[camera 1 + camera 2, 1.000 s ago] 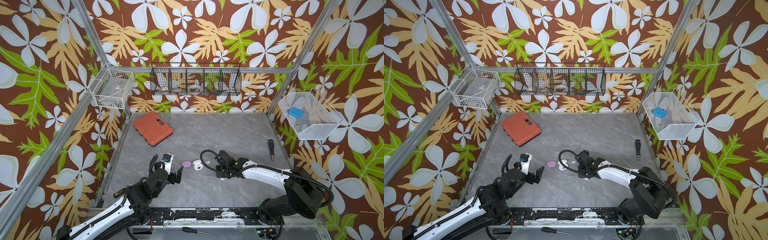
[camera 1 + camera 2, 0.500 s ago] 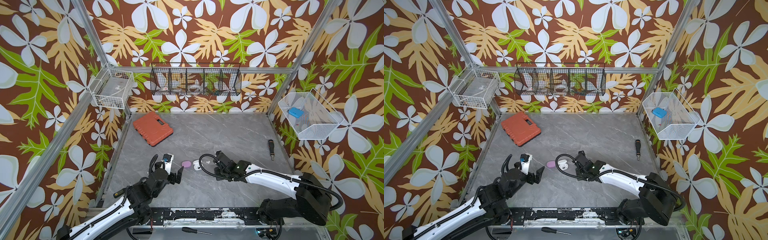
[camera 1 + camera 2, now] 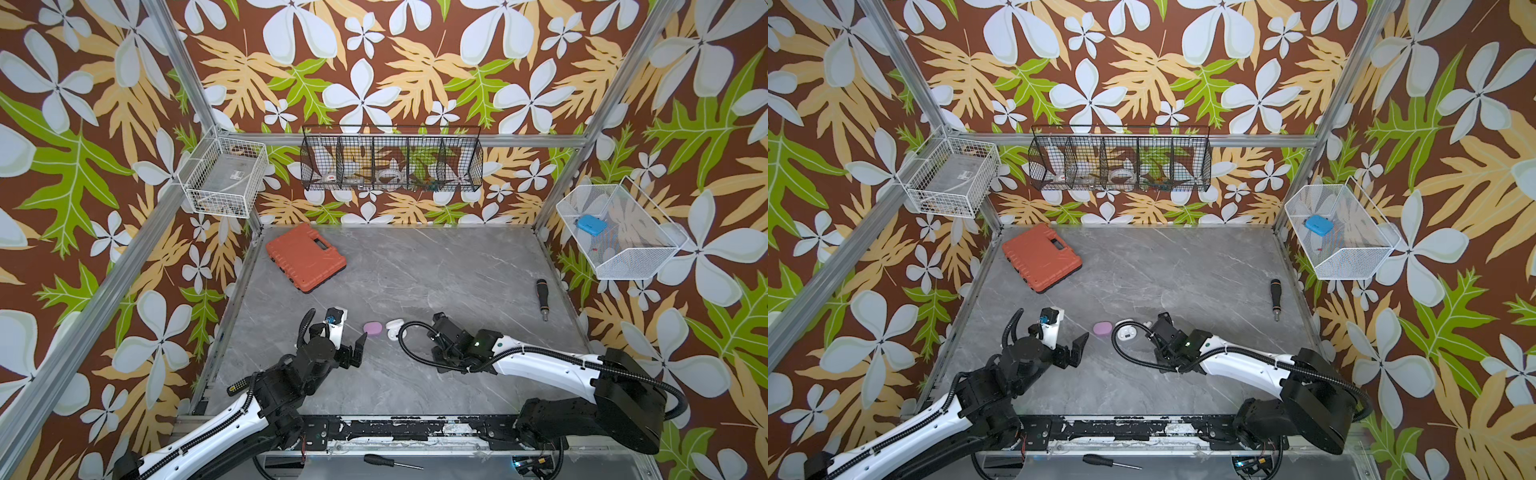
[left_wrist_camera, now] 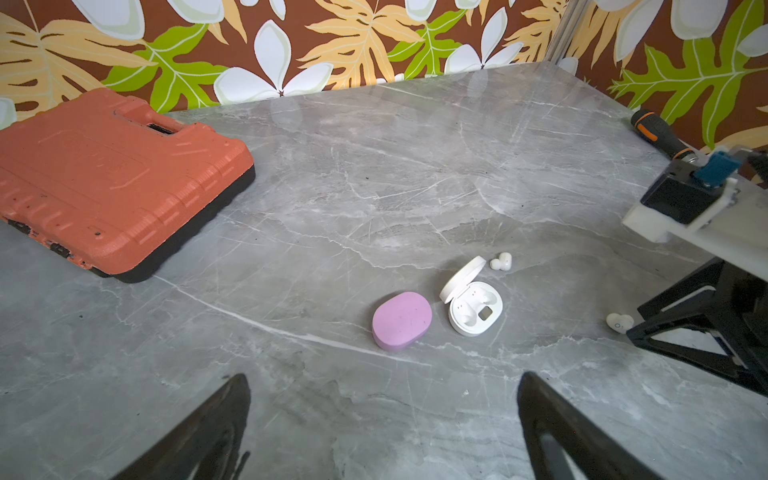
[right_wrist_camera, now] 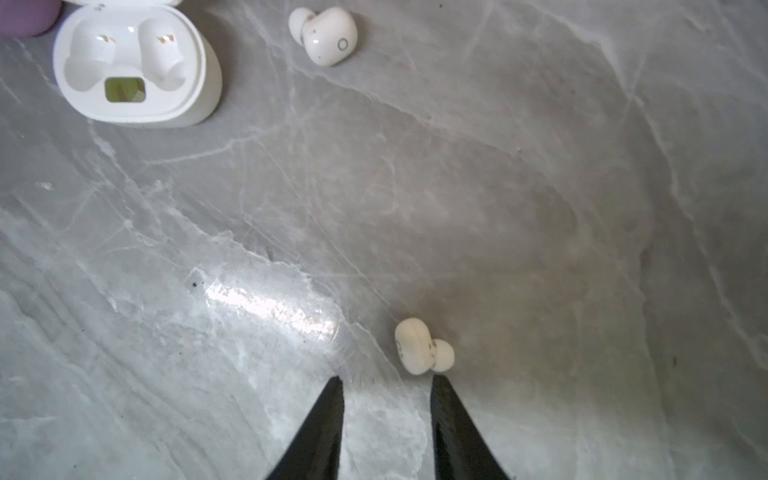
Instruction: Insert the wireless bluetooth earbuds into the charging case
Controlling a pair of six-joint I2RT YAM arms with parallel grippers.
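Earbuds (image 4: pixel 500 262) in white, two of them, lie loose on the grey marble table (image 3: pixel 415 386), neither one in a case. Going left to right, we first see an orange tool case (image 3: pixel 305 258) at the far left, flat and closed. At the near left, the left gripper (image 4: pixel 383 376) has its jaws spread wide with nothing between them, facing the middle of the table. There a closed lilac case (image 4: pixel 401 318) sits just left of the white charging case (image 4: pixel 476 309), whose lid stands up and whose two sockets we see bare. Just right of that case and a little farther back lies the first earbud (image 5: pixel 328 35). Further right, the second earbud (image 5: pixel 424 347) lies right at one fingertip of the right gripper (image 5: pixel 386 379); we cannot tell whether they touch. That gripper's jaws stand a little apart and hold nothing. A black-handled screwdriver (image 3: pixel 542 297) lies near the right edge, well apart from the rest.
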